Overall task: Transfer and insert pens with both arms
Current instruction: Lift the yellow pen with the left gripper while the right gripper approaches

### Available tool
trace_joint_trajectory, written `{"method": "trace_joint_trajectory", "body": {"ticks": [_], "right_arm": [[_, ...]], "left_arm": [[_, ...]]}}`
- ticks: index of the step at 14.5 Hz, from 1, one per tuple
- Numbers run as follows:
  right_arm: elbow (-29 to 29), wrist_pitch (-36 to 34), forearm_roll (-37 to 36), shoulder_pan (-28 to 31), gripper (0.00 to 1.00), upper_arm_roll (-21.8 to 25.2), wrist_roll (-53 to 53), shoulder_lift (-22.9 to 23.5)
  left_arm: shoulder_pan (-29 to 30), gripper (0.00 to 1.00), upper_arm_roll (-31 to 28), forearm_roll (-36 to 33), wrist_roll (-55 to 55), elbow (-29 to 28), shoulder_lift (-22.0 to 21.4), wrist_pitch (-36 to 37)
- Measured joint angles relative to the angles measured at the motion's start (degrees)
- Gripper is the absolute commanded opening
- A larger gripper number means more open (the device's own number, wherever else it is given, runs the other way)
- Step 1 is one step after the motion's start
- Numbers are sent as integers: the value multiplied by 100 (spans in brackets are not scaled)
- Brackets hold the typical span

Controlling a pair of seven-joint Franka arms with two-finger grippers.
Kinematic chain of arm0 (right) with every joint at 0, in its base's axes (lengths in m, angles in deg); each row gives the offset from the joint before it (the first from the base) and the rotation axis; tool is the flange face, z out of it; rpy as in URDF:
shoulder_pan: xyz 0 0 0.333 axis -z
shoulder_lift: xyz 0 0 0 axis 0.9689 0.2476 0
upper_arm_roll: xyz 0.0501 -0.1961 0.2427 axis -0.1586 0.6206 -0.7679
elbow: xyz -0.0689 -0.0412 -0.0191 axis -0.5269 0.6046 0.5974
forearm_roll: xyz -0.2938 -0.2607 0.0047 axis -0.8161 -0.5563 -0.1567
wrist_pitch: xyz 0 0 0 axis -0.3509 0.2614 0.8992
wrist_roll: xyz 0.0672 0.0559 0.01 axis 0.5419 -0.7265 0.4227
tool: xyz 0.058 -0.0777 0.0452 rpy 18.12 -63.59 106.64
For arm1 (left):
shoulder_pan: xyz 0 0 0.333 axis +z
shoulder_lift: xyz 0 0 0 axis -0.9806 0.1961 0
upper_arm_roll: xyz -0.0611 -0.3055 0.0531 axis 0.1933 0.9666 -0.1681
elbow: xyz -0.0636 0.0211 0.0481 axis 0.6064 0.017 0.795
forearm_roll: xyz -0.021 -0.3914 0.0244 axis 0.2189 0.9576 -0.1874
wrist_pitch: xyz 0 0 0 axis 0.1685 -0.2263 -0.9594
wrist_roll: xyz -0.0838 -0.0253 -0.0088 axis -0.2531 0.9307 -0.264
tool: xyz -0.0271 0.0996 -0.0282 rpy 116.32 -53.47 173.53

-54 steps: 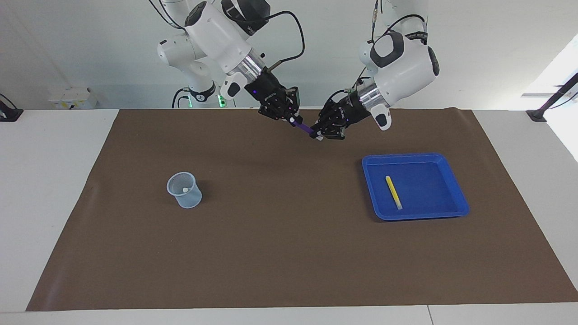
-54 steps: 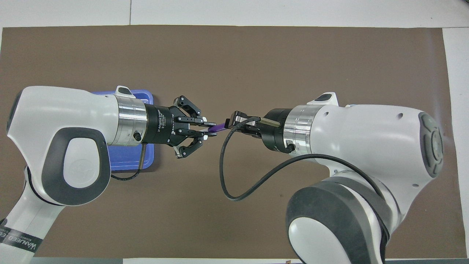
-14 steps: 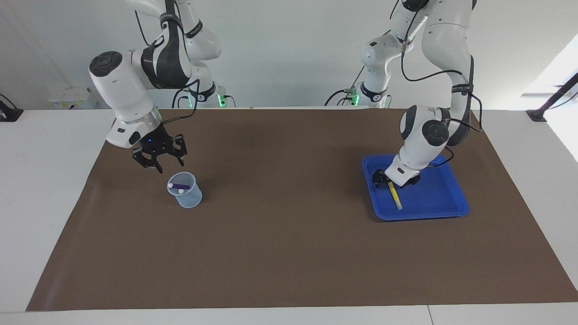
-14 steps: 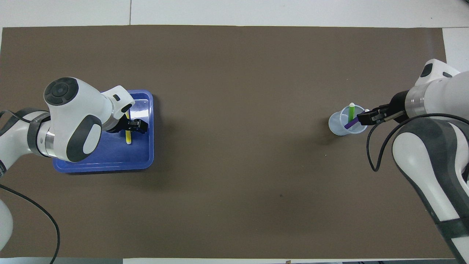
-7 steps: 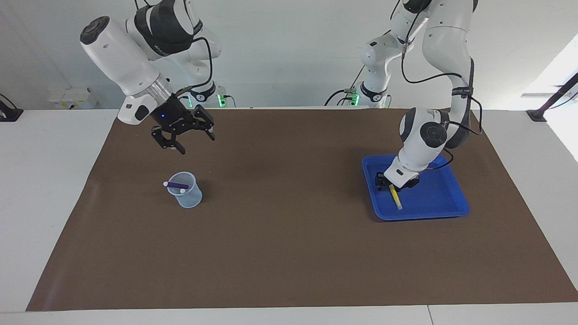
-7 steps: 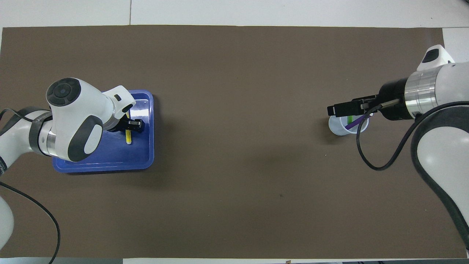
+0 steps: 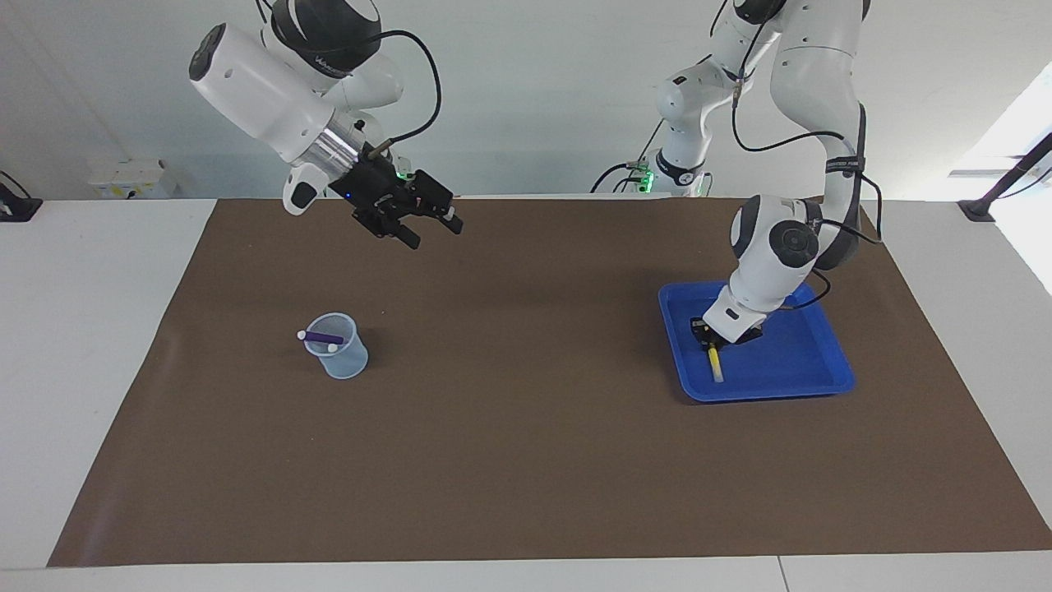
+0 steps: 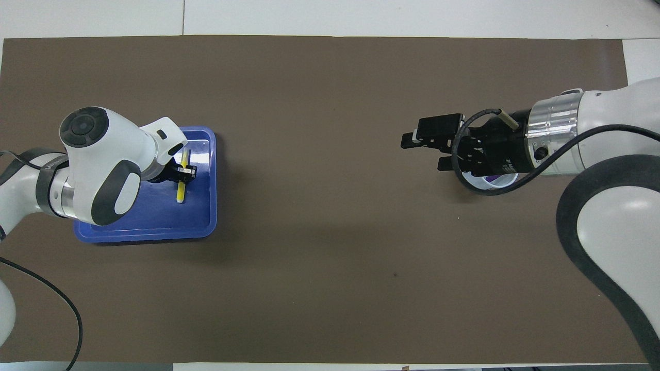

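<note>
Step in hand: last pickup. Left claw [image 7: 712, 341] is down in the shallow blue plastic tray [image 7: 809, 378] at the left arm's end of the bench, pinched closed on the slim yellow marker pen [image 7: 717, 364] near its middle; pen looks to lie on the tray floor, not yet lifted.

Right claw [image 7: 427, 222] is up in the air over the brown mat [image 7: 526, 460], fingers spread wide & empty, between cup and bench centre.

Small clear plastic cup [image 7: 339, 355] stands toward the right arm's end; purple marker pen [image 7: 322, 337] leans across its rim, one whitish tip poking out. Green pen not made out.

Next, prob.: lift yellow pen straight up clear of the tray wall, carry to mid-bench, pass to right claw w/ free end exposed.

In the way: nothing on the mat between tray & cup; purple pen lying across the cup mouth may crowd the last insert.
</note>
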Motion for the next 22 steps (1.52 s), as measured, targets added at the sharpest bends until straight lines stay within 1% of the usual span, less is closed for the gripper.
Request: {"method": "trace_joint_trajectory", "body": {"ticks": [4, 6, 9, 12, 15, 17, 20, 22], "right_arm": [[-5, 458, 241, -422, 100, -19, 888, 9], [-8, 735, 312, -606, 100, -26, 1300, 27], [-39, 1368, 317, -936, 100, -29, 1517, 73], [-58, 1734, 320, -1167, 100, -32, 1535, 150], [-60, 1790, 320, -1184, 100, -22, 1535, 174], [-62, 1864, 320, -1184, 100, -18, 1533, 180], [-66, 1977, 320, -1194, 100, -28, 1528, 210], [-68, 1992, 320, -1204, 100, -33, 1491, 220]], "left_arm": [[5, 0, -6, 0, -1, 65, 24, 72], [12, 0, -16, 0, -5, 223, 58, 315], [43, 0, -25, 162, -32, 662, 65, 999], [60, 0, -16, 800, -265, 1423, 56, 2040], [61, 0, 145, 1410, -1321, 2059, 41, 2705], [59, 0, 348, 1906, -2354, 2320, 17, 2944], [53, 0, 700, 2615, -4374, 2412, -68, 2974], [45, 0, 844, 3205, -5230, 2412, -115, 2974]]}}
